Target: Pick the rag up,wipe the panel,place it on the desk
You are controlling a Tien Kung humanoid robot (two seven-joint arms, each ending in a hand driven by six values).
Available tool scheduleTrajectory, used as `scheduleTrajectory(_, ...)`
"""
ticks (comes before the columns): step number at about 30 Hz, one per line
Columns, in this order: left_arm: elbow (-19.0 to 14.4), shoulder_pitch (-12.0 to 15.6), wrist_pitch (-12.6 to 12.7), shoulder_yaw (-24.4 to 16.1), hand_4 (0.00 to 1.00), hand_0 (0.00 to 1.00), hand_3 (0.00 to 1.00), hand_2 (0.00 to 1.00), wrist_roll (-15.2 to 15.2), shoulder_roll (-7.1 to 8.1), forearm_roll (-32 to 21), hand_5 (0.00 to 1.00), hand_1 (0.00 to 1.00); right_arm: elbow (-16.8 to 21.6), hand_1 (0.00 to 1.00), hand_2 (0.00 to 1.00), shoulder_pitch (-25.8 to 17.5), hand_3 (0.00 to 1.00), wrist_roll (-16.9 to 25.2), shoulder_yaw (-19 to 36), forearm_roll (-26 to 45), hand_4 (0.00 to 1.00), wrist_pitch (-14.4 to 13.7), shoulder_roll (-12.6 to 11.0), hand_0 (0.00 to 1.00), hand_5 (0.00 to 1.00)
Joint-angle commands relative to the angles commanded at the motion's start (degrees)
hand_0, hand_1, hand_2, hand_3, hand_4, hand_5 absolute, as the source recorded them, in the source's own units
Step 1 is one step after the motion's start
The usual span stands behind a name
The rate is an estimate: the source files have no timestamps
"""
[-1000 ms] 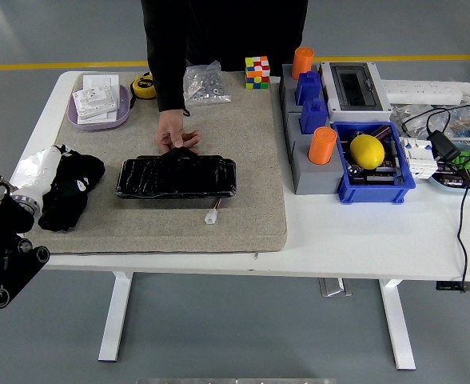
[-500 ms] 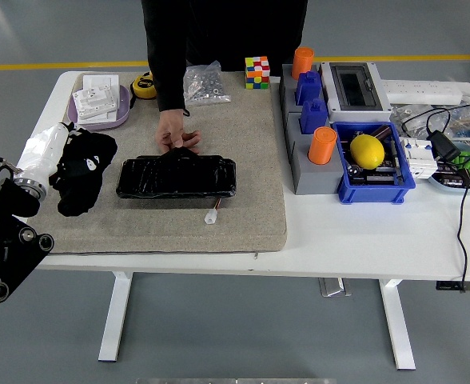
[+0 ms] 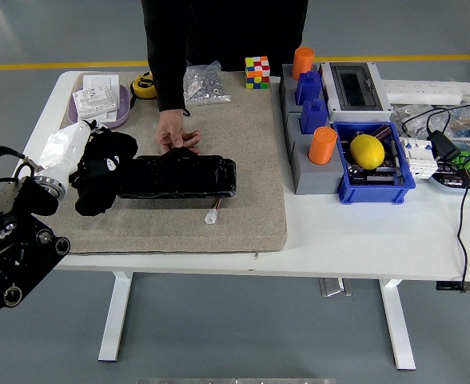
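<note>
Robot hand (image 3: pixel 99 164) on our left arm, its black fingers clamped around the crumpled black cloth rag (image 3: pixel 91 192), had travelled rightward over the last second, from the left margin of the grey felt mat (image 3: pixel 243 160) to the left end of the glossy black rectangular panel (image 3: pixel 179 176). The rag now overlapped that end, so we judged the pick-up done and the wiping pass just begun; placing the rag back on the white worktop (image 3: pixel 363 232) remained.

A person's hand (image 3: pixel 177 138) pressed on the panel's far edge, apparently steadying it, and had not shifted. Our right arm was out of view.

Counting from left to right, we saw:
- one lilac tray of white parts (image 3: pixel 99 104)
- one yellow tape measure (image 3: pixel 144 86)
- one small white peg (image 3: pixel 212 215) in front of the panel
- one clear bag of small hardware (image 3: pixel 203 84)
- one multicoloured puzzle cube (image 3: pixel 257 70)
- two orange cylinders (image 3: pixel 323 145)
- two blue blocks (image 3: pixel 313 114) on one grey stand (image 3: pixel 307 172)
- one blue plastic bin (image 3: pixel 375 186) holding one yellow lemon (image 3: pixel 368 150)
- one white enclosure box (image 3: pixel 355 86)
</note>
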Motion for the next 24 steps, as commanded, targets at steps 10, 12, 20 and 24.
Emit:
scheduleTrajectory(10,0.07,-1.95,-0.04,3.99,0.078,0.234,0.327,0.459,0.23,-1.31,-0.26,0.002,0.155,-0.14,0.446,0.638,0.14,0.619,0.06,-0.06,0.07,0.998,0.19,-0.11,0.693,0.704)
scheduleTrajectory(12,0.2,-2.37,-0.06,4.42,0.069,0.234,0.326,0.457,0.25,-1.91,-0.35,0.002,0.152,-0.15,0.446,0.638,0.12,0.619,0.08,-0.06,0.05,0.998,0.24,-0.16,0.693,0.704)
scheduleTrajectory(20,0.99,-4.23,0.08,6.71,0.081,0.235,0.33,0.46,0.23,-4.43,-0.87,0.002,0.151,-0.32,0.446,0.637,0.15,0.619,0.14,0.0,-0.02,0.998,0.5,-0.23,0.693,0.704)
scheduleTrajectory(24,1.42,-4.81,0.16,8.14,0.071,0.236,0.328,0.459,0.16,-5.59,-1.12,0.002,0.148,-0.27,0.446,0.637,0.24,0.619,0.13,-0.1,-0.03,0.998,0.54,-0.32,0.693,0.704)
